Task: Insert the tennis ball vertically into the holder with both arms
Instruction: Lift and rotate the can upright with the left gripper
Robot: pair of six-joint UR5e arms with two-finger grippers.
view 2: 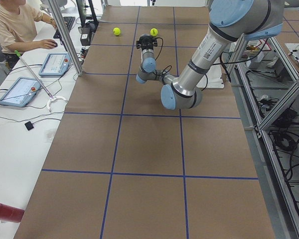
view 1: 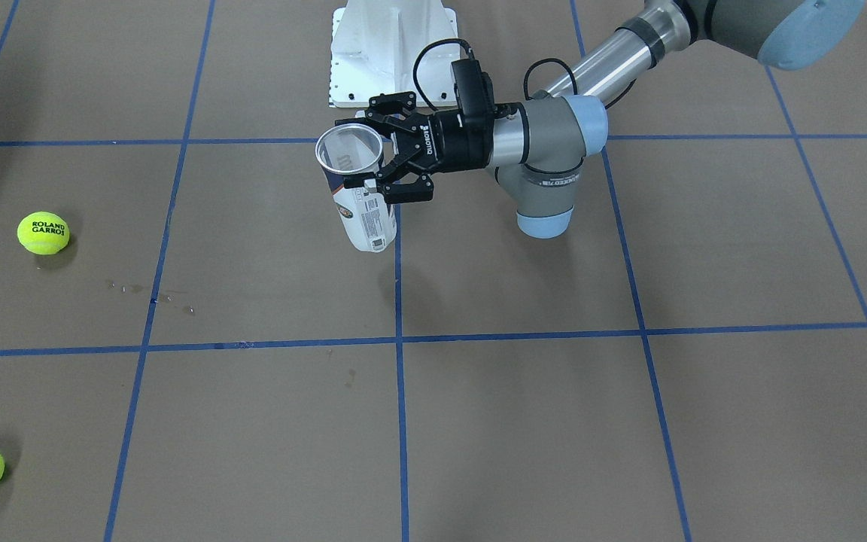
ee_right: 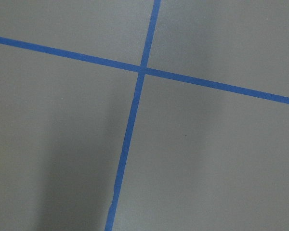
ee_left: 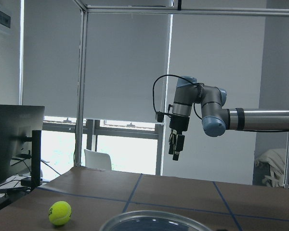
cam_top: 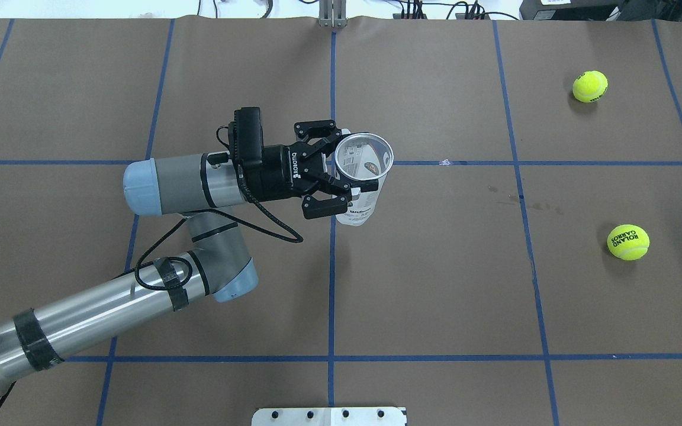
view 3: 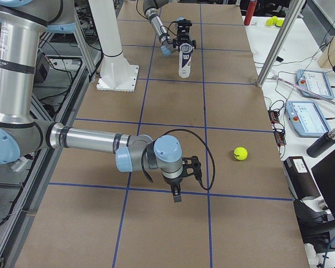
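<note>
My left gripper (view 1: 370, 150) is shut on the holder (view 1: 362, 214), a clear can with a white and navy label. It holds the can upright with the open mouth up, near the table's middle line; the overhead view shows gripper (cam_top: 335, 168) and can (cam_top: 360, 207) too. The can looks empty. Two yellow tennis balls (cam_top: 590, 86) (cam_top: 628, 242) lie on the table far to the robot's right. My right gripper (view 3: 177, 192) hangs fingers down over the table, empty, and is wide open.
The white pedestal base (view 1: 392, 45) stands at the robot's edge just behind the holder. Blue tape lines grid the brown table. An operator (view 2: 15, 30) sits with tablets at the side bench beyond the table's far edge.
</note>
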